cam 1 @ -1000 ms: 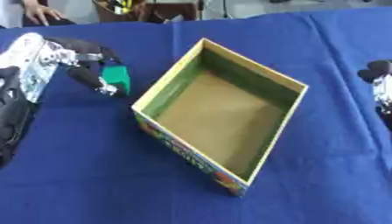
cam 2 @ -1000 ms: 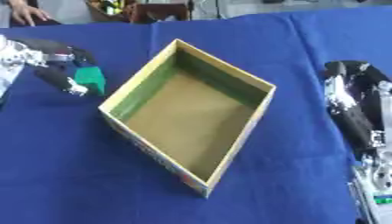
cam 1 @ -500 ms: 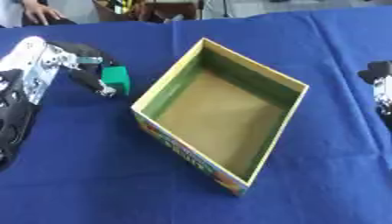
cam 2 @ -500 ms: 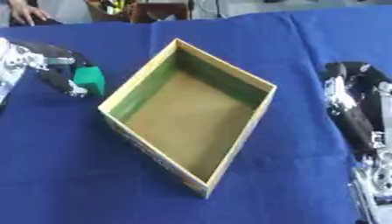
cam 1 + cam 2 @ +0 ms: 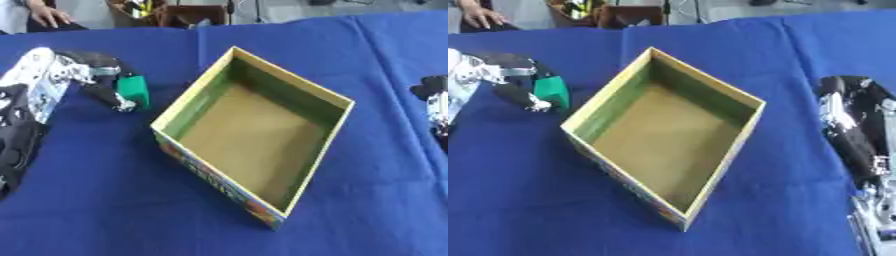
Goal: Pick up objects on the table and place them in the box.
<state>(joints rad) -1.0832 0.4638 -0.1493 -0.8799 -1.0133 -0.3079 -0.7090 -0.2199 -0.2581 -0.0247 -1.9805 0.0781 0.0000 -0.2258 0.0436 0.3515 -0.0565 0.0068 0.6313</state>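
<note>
The left hand (image 5: 101, 80) has its fingers curled round a green block (image 5: 133, 90) — not yet lifted, it seems. The empty box (image 5: 333, 131) sits just to its right. The right hand (image 5: 852, 125) rests idle well beyond — fingers relaxed.

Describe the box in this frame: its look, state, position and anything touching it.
The box is an open, lidless rectangle that looks like cardboard: yellowish rim, green inner walls, brown floor, colourful print on the near outer side. It is empty and sits upright, turned cornerwise, on the blue cloth. Nothing else touches it; the left hand with the green block is beside it.
</note>
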